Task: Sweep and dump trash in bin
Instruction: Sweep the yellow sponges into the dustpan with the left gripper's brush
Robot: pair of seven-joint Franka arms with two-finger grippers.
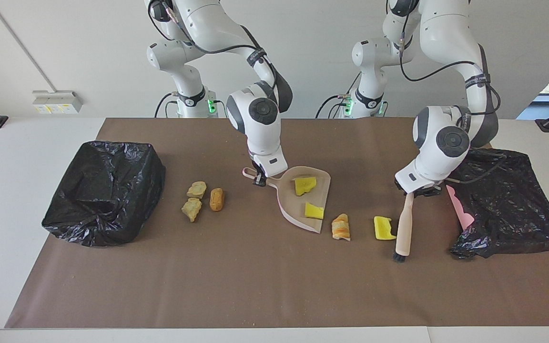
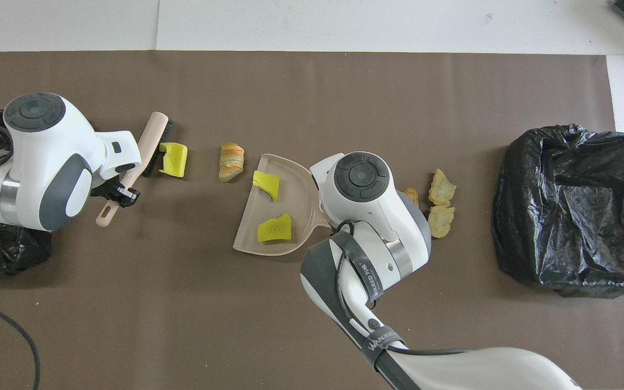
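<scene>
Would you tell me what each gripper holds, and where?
Left gripper holds the brush by its handle; right gripper holds the dustpan by its handle.

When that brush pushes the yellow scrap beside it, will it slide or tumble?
The yellow scrap looks spongy and flat-sided, so it will probably slide along the mat rather than roll. It seems light and may skip or flip ahead of the brush. Being soft, it might squash a little.

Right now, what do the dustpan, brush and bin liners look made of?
Dustpan: looks like smooth moulded plastic, beige-pink, slightly see-through in the overhead view. Brush: pale matte handle, plastic or light wood, can't tell; dark bristles, probably synthetic. Bin liners: thin black plastic film, glossy and crinkled, with sharp highlights on the folds.
</scene>
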